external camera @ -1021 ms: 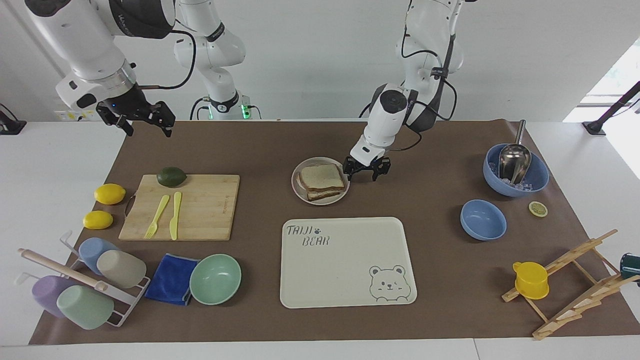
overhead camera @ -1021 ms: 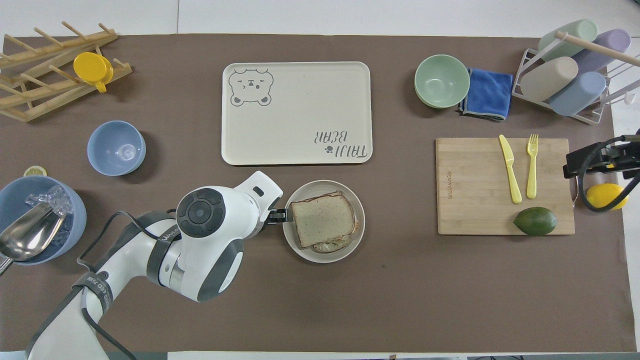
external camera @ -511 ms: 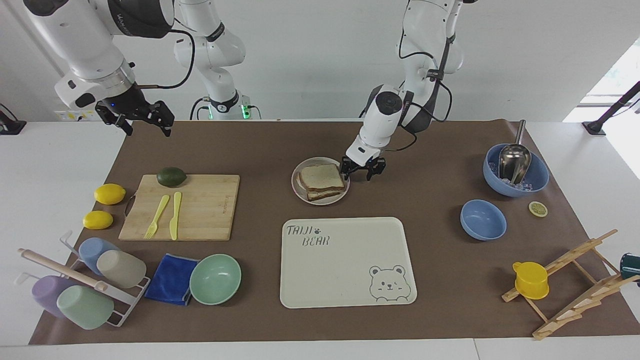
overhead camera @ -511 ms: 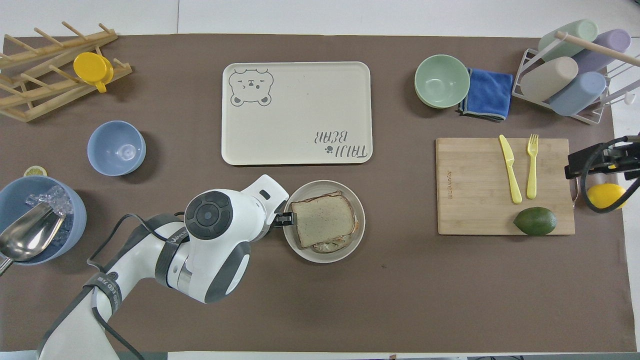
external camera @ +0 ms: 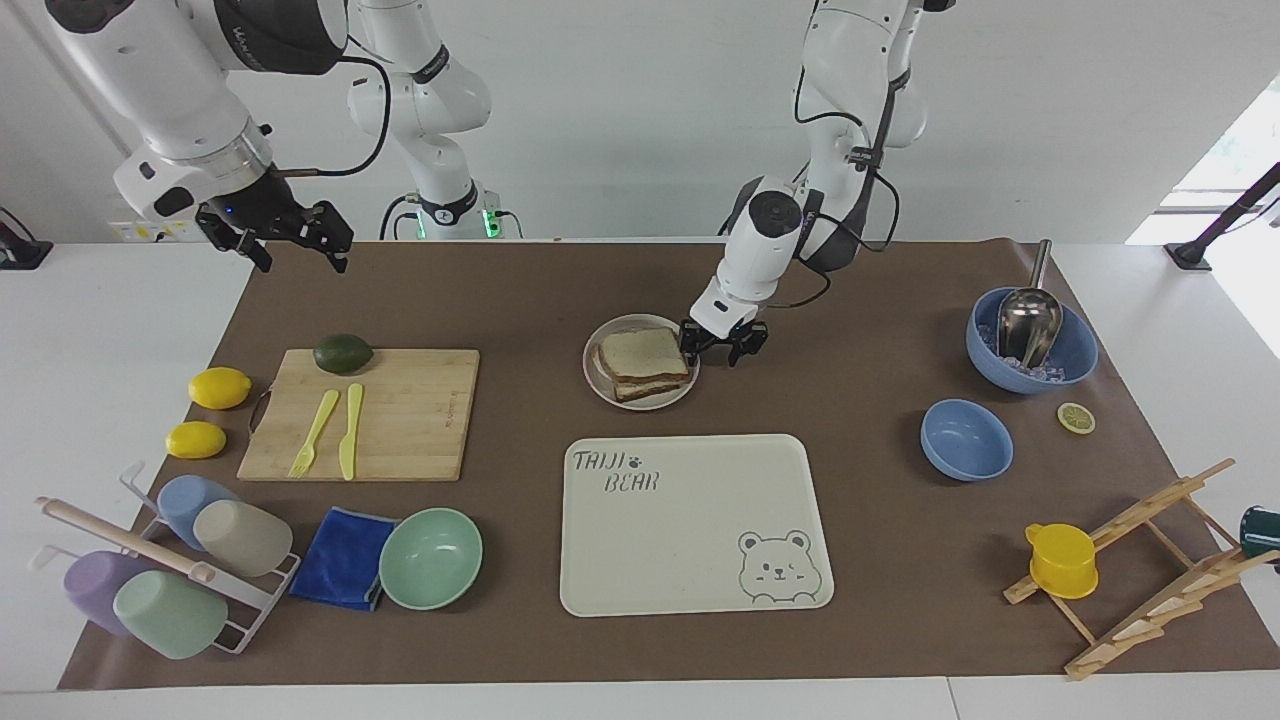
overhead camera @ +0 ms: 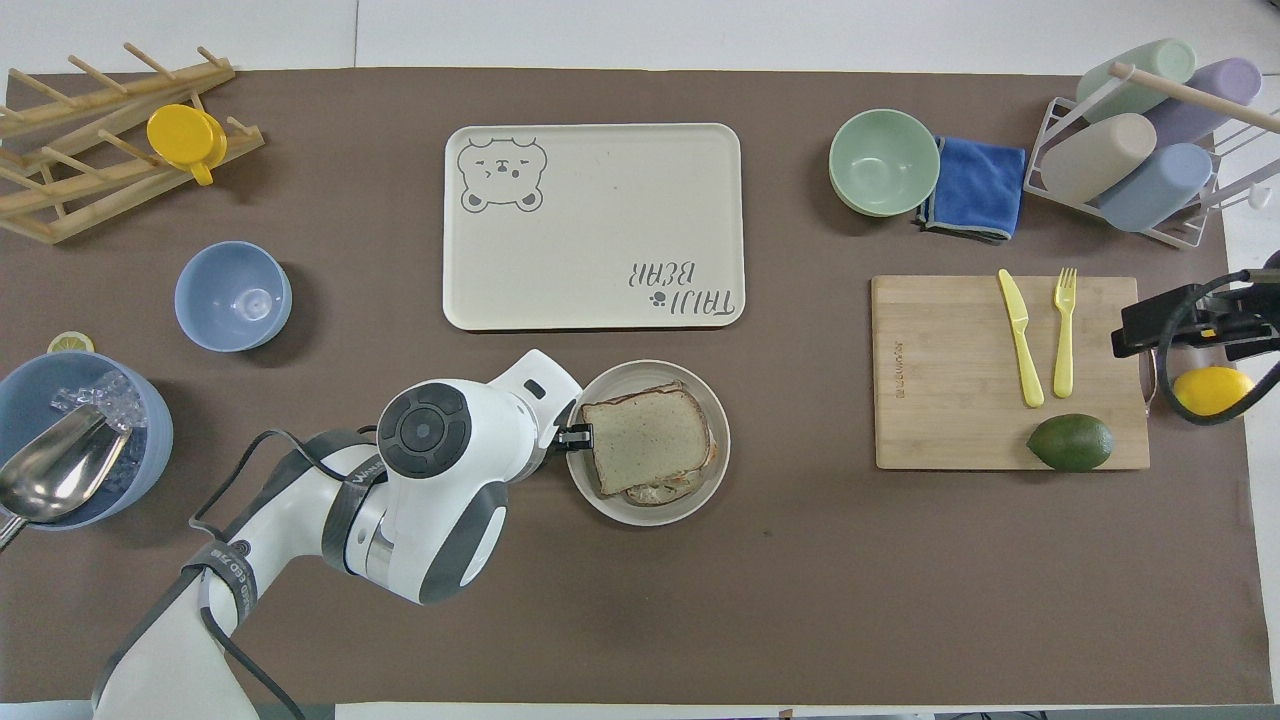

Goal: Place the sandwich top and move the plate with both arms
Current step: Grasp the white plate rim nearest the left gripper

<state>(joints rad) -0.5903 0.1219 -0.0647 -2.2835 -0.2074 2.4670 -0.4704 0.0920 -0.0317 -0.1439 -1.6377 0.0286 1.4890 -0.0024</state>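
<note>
Legible markings:

1. "TAIJI BEAR", dark outline lettering in two lines with a small paw print after "TAIJI", printed on the cream rectangular tray (external camera: 690, 520) at the corner nearest the plate side and toward the right arm's end. A bear-face drawing sits in the diagonally opposed corner. In the overhead view the lettering on the tray (overhead camera: 590, 225) reads upside down.

2. Small engraved mark on the wooden cutting board (external camera: 400, 420), along the edge toward the tray; too small to read.

3. Lettering on the robot arms' dark bands; illegible.

sandwich top (external camera: 645, 352) on plate (external camera: 603, 387), seemingly touching left gripper (external camera: 716, 346).
</note>
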